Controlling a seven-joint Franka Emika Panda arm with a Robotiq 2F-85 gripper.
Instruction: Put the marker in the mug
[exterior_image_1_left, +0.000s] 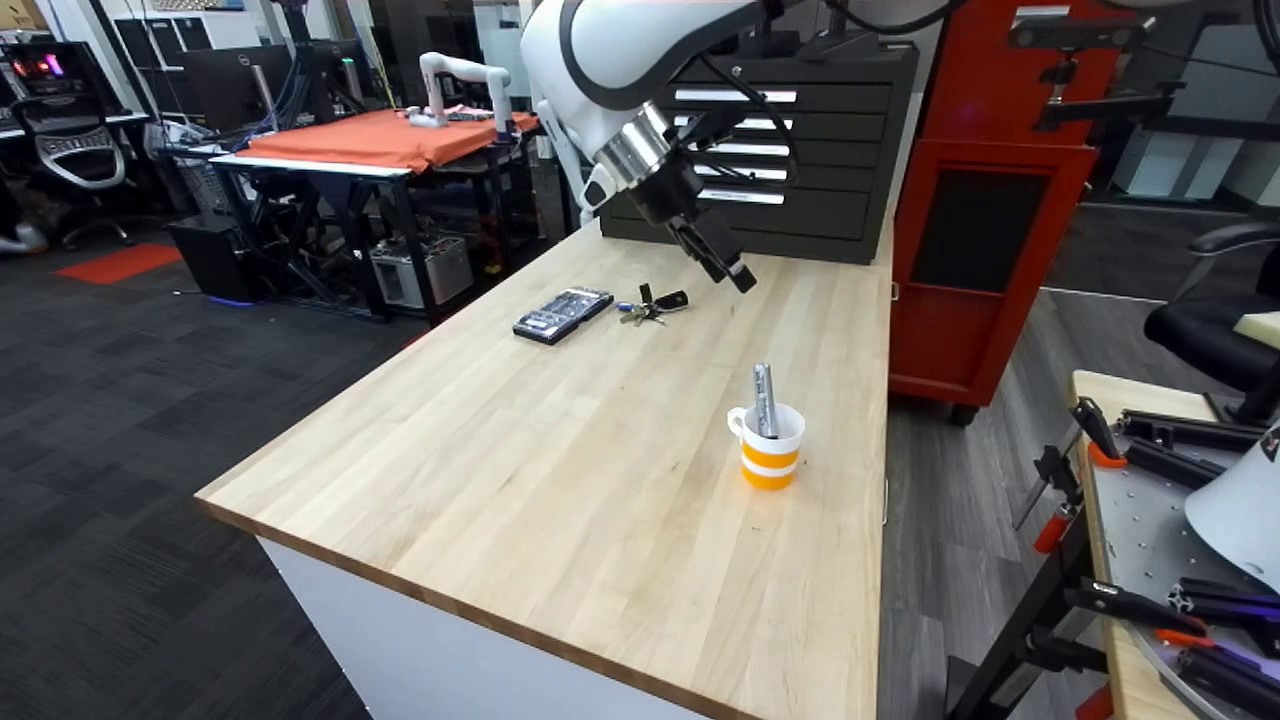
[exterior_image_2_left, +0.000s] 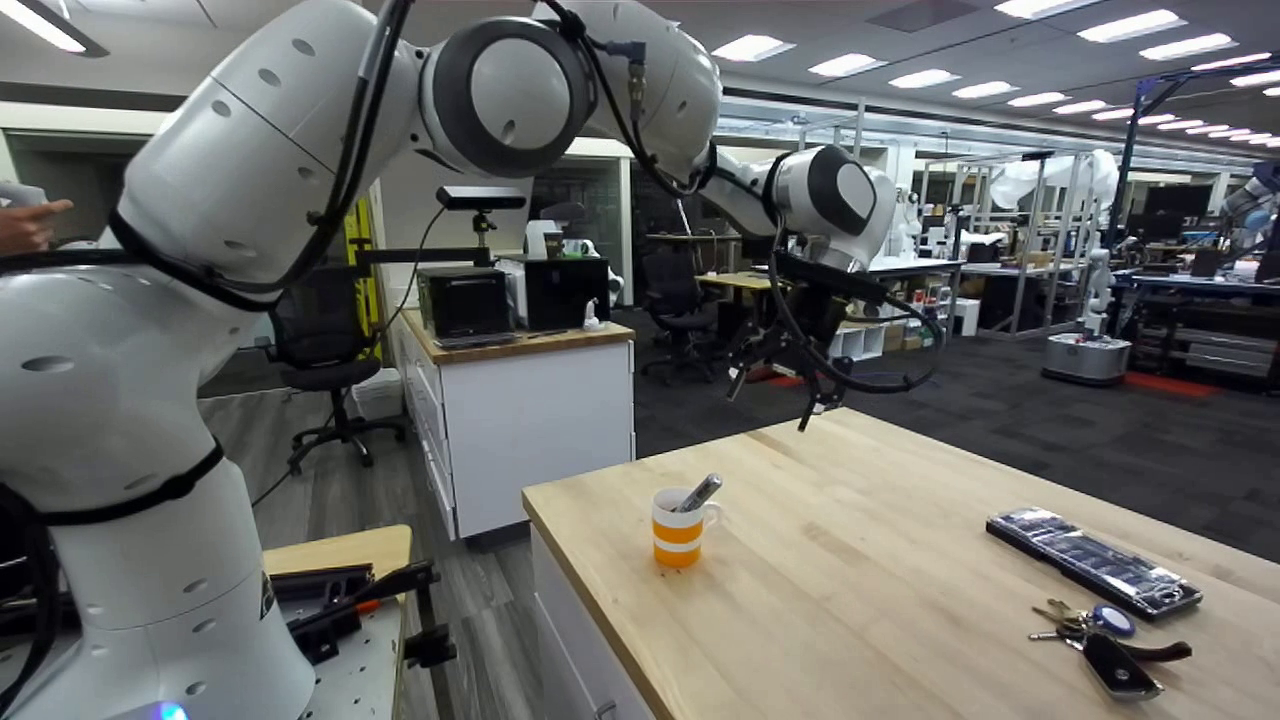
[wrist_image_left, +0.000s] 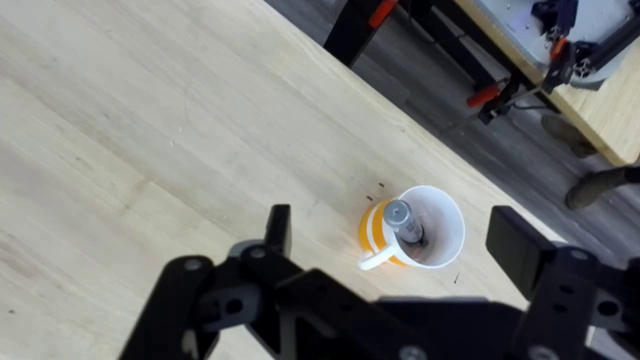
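The white mug with yellow-orange bands stands upright on the wooden table in both exterior views (exterior_image_1_left: 770, 470) (exterior_image_2_left: 677, 541), and also shows in the wrist view (wrist_image_left: 372, 232). The marker (exterior_image_1_left: 764, 398) (exterior_image_2_left: 699, 493) (wrist_image_left: 403, 221) stands inside the mug, leaning against the rim on the handle side. Its grey end sticks up above the rim, and its lower part is hidden in the mug. My gripper (exterior_image_1_left: 737, 278) (exterior_image_2_left: 771, 402) (wrist_image_left: 399, 240) is open and empty. It is raised above the table, well apart from the mug, with its fingers spread on either side of the mug in the wrist view.
A flat dark device with a clear top (exterior_image_1_left: 563, 315) (exterior_image_2_left: 1092, 562) and a bunch of keys (exterior_image_1_left: 650, 304) (exterior_image_2_left: 1100, 640) lie farther along the table. A dark drawer cabinet (exterior_image_1_left: 840, 150) stands at the table's far end. The mug is near the table's long edge.
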